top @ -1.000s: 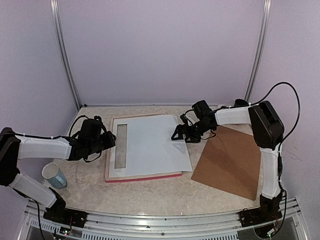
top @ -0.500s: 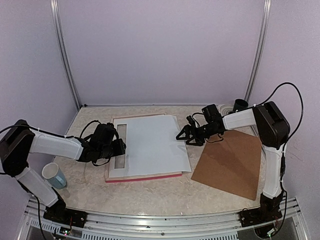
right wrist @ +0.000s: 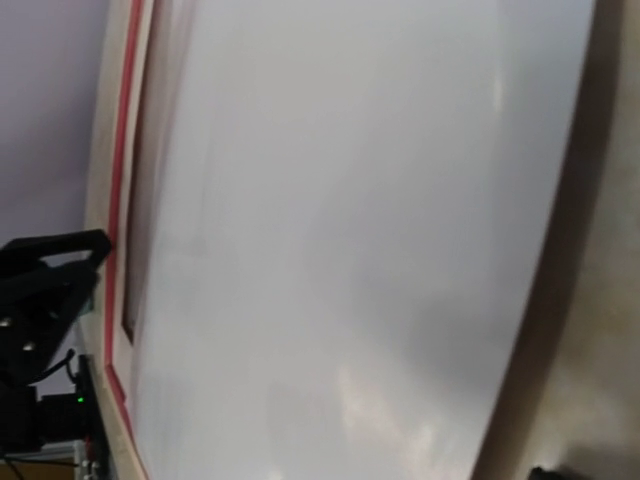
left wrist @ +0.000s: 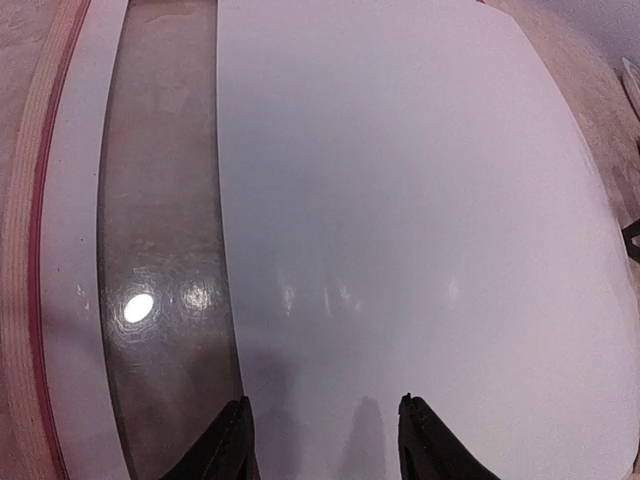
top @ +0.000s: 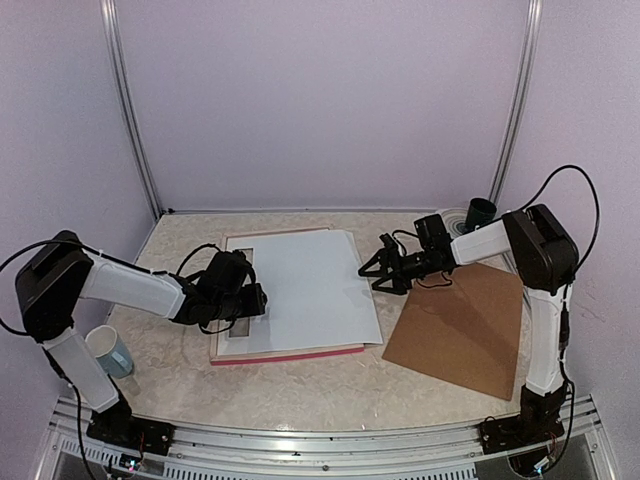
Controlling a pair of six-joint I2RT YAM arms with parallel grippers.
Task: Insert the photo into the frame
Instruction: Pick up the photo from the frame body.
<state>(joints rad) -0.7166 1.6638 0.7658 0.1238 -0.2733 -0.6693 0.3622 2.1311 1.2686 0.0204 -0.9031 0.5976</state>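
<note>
The frame point(top: 290, 355) lies flat on the table, pale wood back up, with its pink-red edge showing. It also shows in the left wrist view point(left wrist: 20, 300) and the right wrist view point(right wrist: 115, 200). The photo point(top: 310, 290) lies on it with its white back up and hangs over the frame's right side; the printed side is hidden. My left gripper point(top: 255, 300) is open just above the photo's left edge point(left wrist: 400, 200), its tips astride that edge point(left wrist: 325, 445). My right gripper point(top: 373, 275) looks open and empty at the photo's right edge point(right wrist: 350, 250); its fingers are out of its wrist view.
A white mat border point(left wrist: 70, 300) and glass point(left wrist: 160, 250) show inside the frame, left of the photo. A brown backing board point(top: 455, 325) lies to the right. A white-and-blue cup point(top: 107, 350) stands front left. A dark cup point(top: 482, 212) stands back right.
My left gripper has moved right, from the frame's left side onto the photo's left edge. My right gripper has moved only slightly to the right, still at the photo's right edge.
</note>
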